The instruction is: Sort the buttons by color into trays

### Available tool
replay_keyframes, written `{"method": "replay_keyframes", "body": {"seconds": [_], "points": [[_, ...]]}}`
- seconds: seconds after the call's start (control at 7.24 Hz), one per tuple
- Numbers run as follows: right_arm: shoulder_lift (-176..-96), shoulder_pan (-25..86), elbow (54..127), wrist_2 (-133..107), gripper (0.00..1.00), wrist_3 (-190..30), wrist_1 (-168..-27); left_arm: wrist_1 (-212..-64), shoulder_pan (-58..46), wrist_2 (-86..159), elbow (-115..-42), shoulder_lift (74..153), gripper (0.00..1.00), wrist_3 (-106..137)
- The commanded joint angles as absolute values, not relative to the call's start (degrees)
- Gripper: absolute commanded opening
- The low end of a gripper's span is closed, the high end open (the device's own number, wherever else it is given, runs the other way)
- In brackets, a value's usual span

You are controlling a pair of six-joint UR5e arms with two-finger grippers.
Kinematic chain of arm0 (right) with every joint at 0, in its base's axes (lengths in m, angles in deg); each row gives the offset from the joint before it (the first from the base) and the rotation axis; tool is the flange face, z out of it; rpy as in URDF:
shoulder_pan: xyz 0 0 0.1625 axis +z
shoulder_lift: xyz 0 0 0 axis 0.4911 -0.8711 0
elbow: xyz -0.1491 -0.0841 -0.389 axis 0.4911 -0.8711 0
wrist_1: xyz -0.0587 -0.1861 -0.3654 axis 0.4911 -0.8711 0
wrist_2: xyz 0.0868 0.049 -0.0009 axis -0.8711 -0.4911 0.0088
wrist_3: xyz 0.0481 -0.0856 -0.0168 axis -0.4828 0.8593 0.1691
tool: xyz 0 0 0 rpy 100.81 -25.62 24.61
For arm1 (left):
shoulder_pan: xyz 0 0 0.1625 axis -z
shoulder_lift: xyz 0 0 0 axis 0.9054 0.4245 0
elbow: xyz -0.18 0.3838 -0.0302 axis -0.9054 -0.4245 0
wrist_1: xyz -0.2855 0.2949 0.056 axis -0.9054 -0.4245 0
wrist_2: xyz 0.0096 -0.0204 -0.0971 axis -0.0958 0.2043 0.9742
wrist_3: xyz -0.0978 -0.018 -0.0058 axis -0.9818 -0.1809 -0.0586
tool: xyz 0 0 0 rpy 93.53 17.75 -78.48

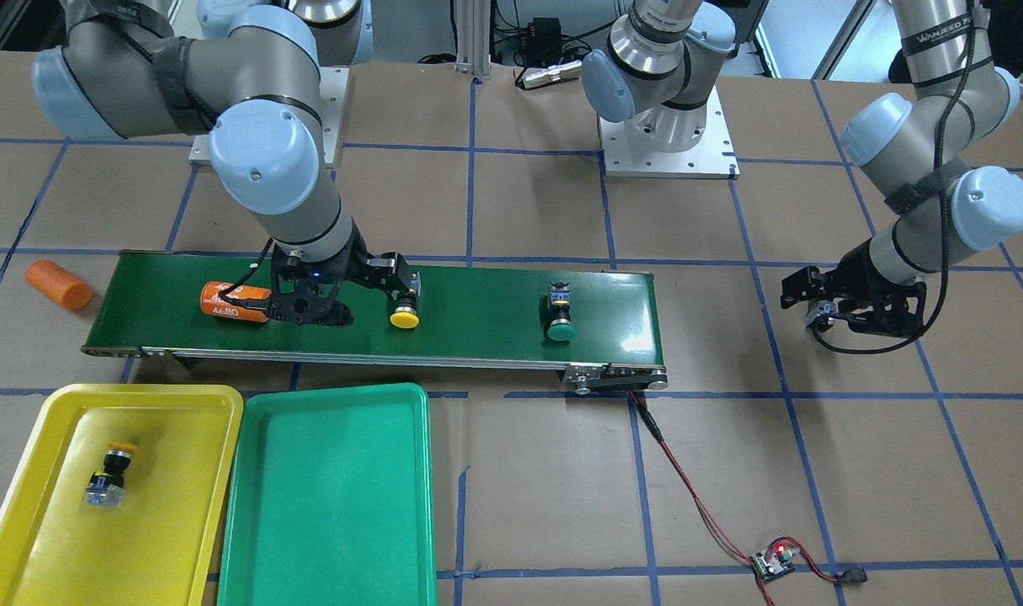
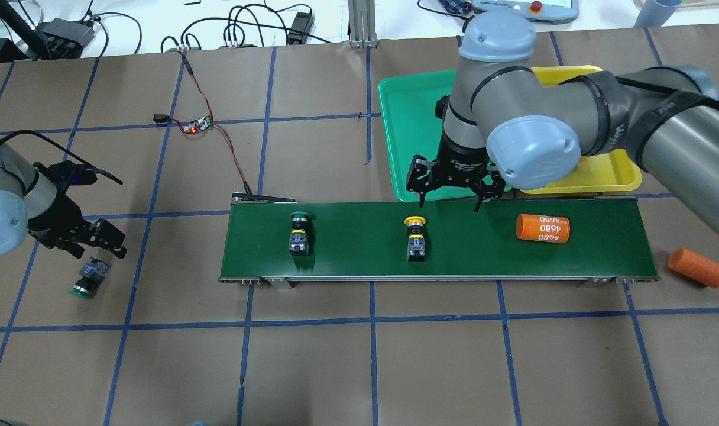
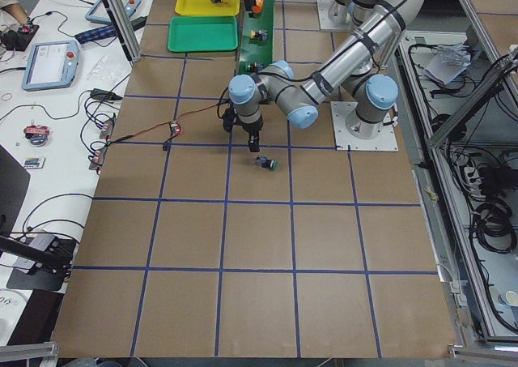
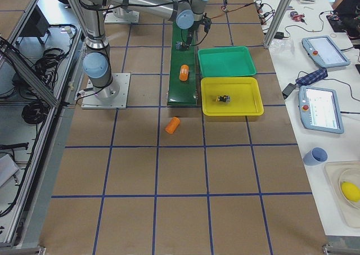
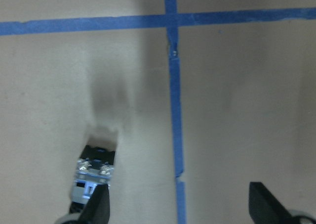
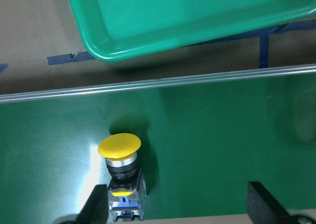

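**Tabletop** (image 2: 359,355): brown surface, gridded with blue tape; carries everything below.

**Conveyor belt** (image 2: 359,236): long, dark green, set crosswise before the robot. All places below are given from it.

**Yellow tray** (image 1: 175,530): beyond the belt's long side away from the robot, toward the belt's robot-right end. Holds one button.

**Green tray** (image 1: 331,497): beyond the same long side of the belt, just beside the yellow tray and nearer the belt's middle. Nothing shows inside it.

**Right gripper** (image 2: 449,205): over the belt's long edge on the tray side, pointing down, fingers spread wide and holding nothing. In its wrist view the belt's yellow button lies just inside one finger; contact cannot be told.

**Left gripper** (image 2: 99,251): well off the belt's robot-left end, low over the tabletop, fingers wide apart and holding nothing. A green button lies just under it.

**Orange cylinder marked 4680** (image 2: 543,228): lying on the belt, toward its robot-right end.

**Plain orange cylinder** (image 2: 698,267): on the tabletop just past the belt's robot-right end.

**Green button on belt** (image 2: 299,234): on its side, toward the belt's robot-left end, cap toward the trays.

**Yellow button on belt** (image 2: 415,236): on its side near the belt's middle, cap toward the trays.

**Yellow button in tray** (image 1: 112,475): lying in the yellow tray, off the belt.

**Green button on tabletop** (image 2: 87,278): on its side, well off the belt's robot-left end.

**Circuit board** (image 2: 198,124): small, red light lit; beyond the belt's robot-left corner, joined to it by red-and-black wire.
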State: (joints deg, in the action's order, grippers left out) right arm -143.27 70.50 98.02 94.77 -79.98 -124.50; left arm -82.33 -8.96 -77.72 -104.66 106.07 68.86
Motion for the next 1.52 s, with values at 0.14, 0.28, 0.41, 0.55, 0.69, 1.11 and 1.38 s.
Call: {"method": "replay_keyframes", "body": {"seconds": [0.14, 0.28, 0.41, 0.55, 0.69, 1.11, 1.38], "points": [[-141.13, 71.74, 99.77, 94.55, 1.0, -80.69, -125.32, -77.67, -11.62, -79.16, -106.28, 108.84, 1.0, 72.05], [-140.78, 71.75, 100.3, 94.55, 1.0, -80.69, -125.58, -77.67, -11.71, -80.65, -106.81, 109.54, 1.0, 72.66], [-140.08, 71.83, 100.4, 94.55, 1.0, -80.69, -125.58, -77.67, -11.71, -80.92, -107.34, 109.89, 1.0, 72.76], [-139.46, 71.83, 100.83, 94.55, 1.0, -80.69, -125.58, -77.58, -11.71, -81.01, -108.21, 110.07, 1.0, 72.85], [-138.85, 71.83, 101.71, 94.64, 0.91, -80.61, -125.58, -75.93, -11.71, -81.01, -108.65, 110.16, 0.97, 72.93], [-138.22, 71.66, 101.37, 94.99, 0.0, -80.61, -125.93, -72.92, -11.53, -81.01, -108.75, 110.42, 0.0, 74.25], [-139.01, 71.05, 100.49, 95.69, 0.0, -80.61, -125.85, -75.8, -9.26, -80.23, -107.96, 106.67, 0.0, 72.69]]}}
